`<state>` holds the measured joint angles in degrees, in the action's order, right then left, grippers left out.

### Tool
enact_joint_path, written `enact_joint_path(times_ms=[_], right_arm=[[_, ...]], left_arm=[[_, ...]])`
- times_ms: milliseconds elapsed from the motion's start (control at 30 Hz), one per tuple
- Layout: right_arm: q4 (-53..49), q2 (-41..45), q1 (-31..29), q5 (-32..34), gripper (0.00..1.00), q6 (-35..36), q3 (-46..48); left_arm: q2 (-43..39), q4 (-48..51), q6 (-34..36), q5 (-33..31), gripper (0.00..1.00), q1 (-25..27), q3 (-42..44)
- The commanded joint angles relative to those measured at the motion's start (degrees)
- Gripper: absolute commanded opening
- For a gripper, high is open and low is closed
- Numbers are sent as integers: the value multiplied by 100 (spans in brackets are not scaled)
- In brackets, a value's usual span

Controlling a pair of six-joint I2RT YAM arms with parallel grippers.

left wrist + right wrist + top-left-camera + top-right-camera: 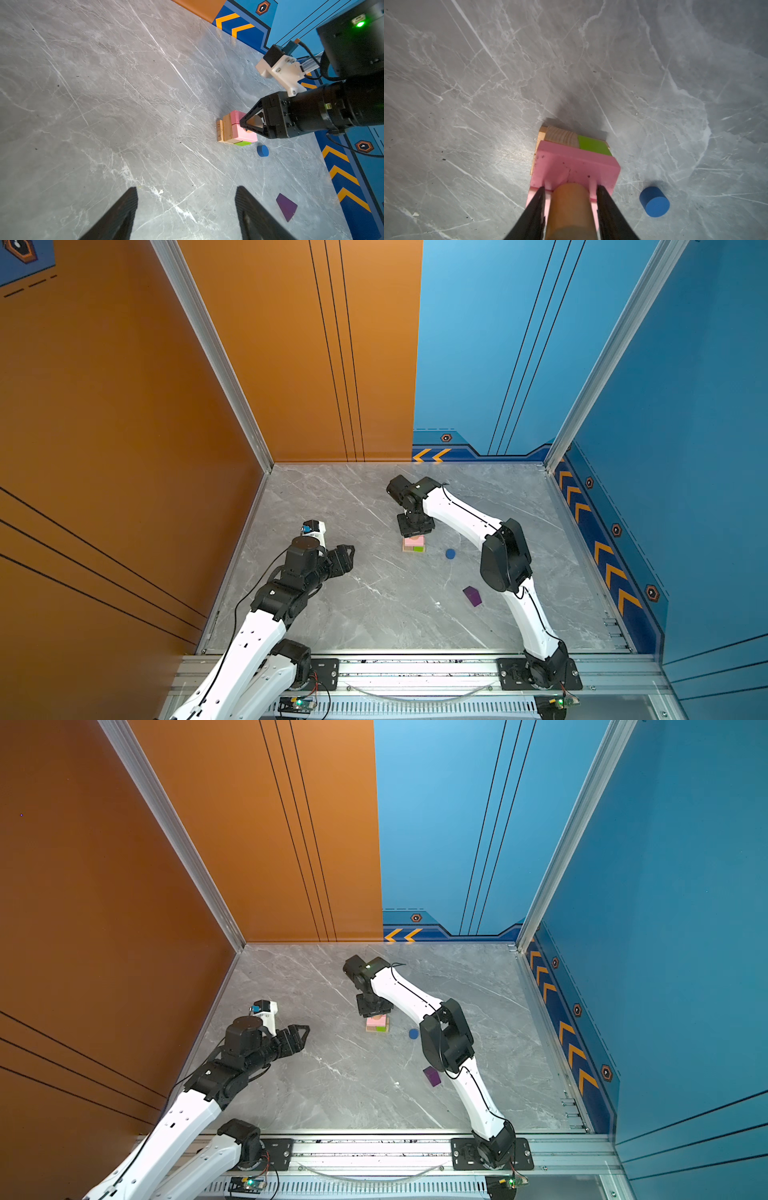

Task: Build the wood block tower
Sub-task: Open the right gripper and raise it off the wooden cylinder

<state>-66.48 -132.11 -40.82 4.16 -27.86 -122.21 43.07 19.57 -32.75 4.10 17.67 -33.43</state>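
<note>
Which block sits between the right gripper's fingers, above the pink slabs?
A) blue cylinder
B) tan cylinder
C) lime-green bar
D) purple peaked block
B: in the right wrist view the tan cylinder sits over the pink slab, between the fingers of the right gripper; the blue cylinder and purple peaked block lie off to the side.

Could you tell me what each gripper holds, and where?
Nothing, it seems: the tan cylinder stands on the pink slab, clear of both jaws of the right gripper; the left gripper is empty.
</note>
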Motion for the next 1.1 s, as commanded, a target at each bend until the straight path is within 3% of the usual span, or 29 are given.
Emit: enact_joint_path(times_ms=[0,367,667,800,967,1067], right_arm=[[-136,92,30,98,43,16,-136],[-155,702,28,333,53,-31,-52],[229,1891,118,783,58,61,625],[1064,2751,339,928,60,-1,1626],[3201,4372,671,805,63,-277,3679],[3956,5028,917,657,65,-350,4345]], left_arm=[[-27,73,100,-22,76,-62,65],[-12,73,77,27,76,-62,30],[86,73,-65,144,75,-55,-64],[152,98,-121,157,75,-27,-151],[234,170,-168,192,74,103,-379],[325,172,-197,63,73,244,-507]])
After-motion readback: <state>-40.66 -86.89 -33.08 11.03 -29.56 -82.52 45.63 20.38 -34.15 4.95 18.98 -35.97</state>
